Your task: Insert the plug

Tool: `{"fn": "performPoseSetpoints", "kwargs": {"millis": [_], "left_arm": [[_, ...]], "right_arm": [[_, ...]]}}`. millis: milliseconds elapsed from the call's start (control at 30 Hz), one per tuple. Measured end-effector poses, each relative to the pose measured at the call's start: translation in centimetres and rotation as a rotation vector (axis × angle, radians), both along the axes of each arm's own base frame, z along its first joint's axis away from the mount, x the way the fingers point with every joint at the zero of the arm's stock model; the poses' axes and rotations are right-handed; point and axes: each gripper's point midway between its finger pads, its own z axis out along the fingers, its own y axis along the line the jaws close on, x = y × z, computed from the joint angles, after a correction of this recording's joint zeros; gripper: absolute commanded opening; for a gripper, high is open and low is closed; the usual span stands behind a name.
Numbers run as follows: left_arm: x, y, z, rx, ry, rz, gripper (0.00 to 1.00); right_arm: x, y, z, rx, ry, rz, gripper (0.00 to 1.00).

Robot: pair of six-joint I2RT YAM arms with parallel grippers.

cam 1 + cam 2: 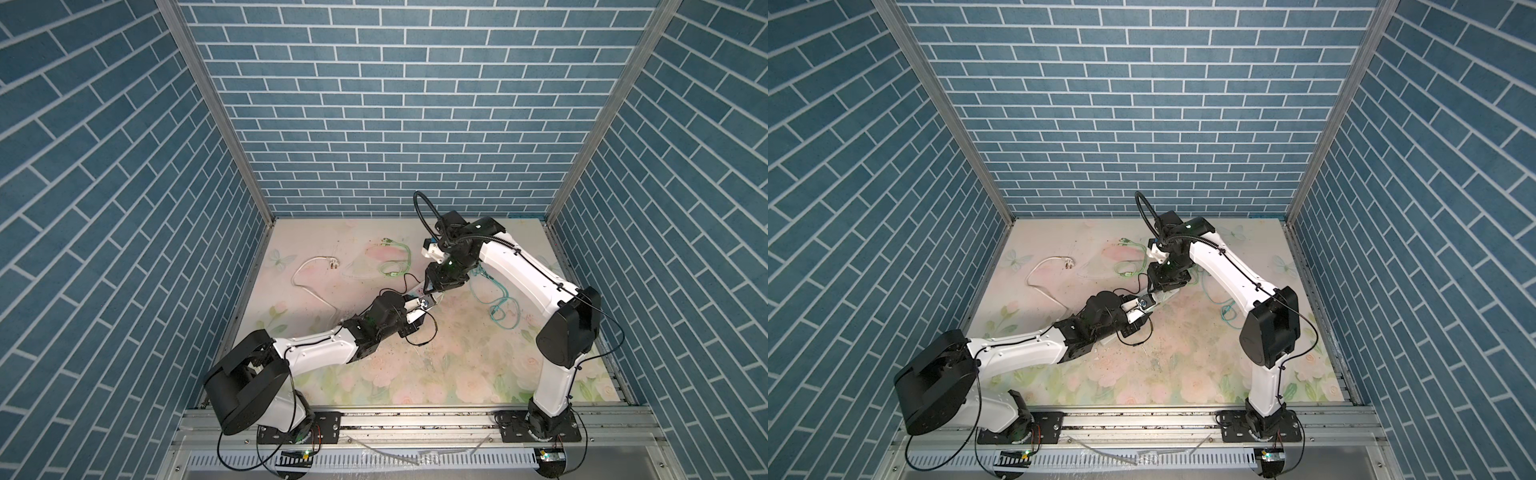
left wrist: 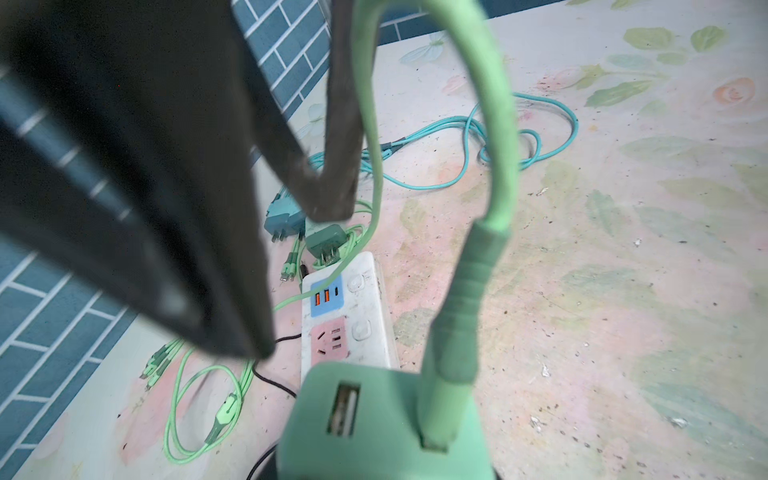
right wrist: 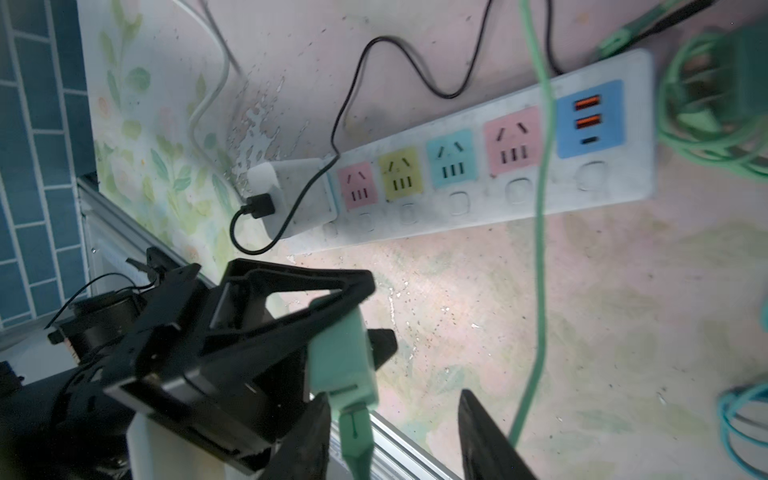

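My left gripper (image 1: 424,304) is shut on a mint-green charger block (image 3: 343,357), seen close up in the left wrist view (image 2: 386,424). The green USB plug (image 3: 355,432) of a green cable (image 2: 498,166) sits in one port of the block. The port (image 2: 343,409) beside it is empty. My right gripper (image 3: 395,444) is open near the plug. Both fingers stand clear of the plug. In both top views the two grippers meet mid-table, with the right gripper (image 1: 1156,286) just behind the left one (image 1: 1144,305).
A white power strip (image 3: 615,178) with coloured sockets and USB ports lies under the grippers. A white adapter (image 3: 291,195) with a black cable is plugged into it. A second green charger (image 2: 326,245), a teal charger (image 2: 284,218), teal cable (image 1: 498,307), light green cables (image 1: 390,266) and a white cord (image 1: 316,274) lie around.
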Motion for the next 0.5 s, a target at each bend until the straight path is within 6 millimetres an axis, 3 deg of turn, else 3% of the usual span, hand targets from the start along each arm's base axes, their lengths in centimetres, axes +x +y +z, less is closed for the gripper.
{"fn": "performPoseSetpoints", "kwargs": {"millis": [300,500], "left_arm": [[0.5,0.4,0.1,-0.019,0.016,0.031,0.2],[1.2,0.9,0.7,-0.051,0.032,0.06,0.2]], "right_arm": [[1.9,-4.0,4.5,0.014,-0.179,-0.194,0.52],[0.0,-5.6,3.4,0.035,-0.187,-0.243,0.5]]}}
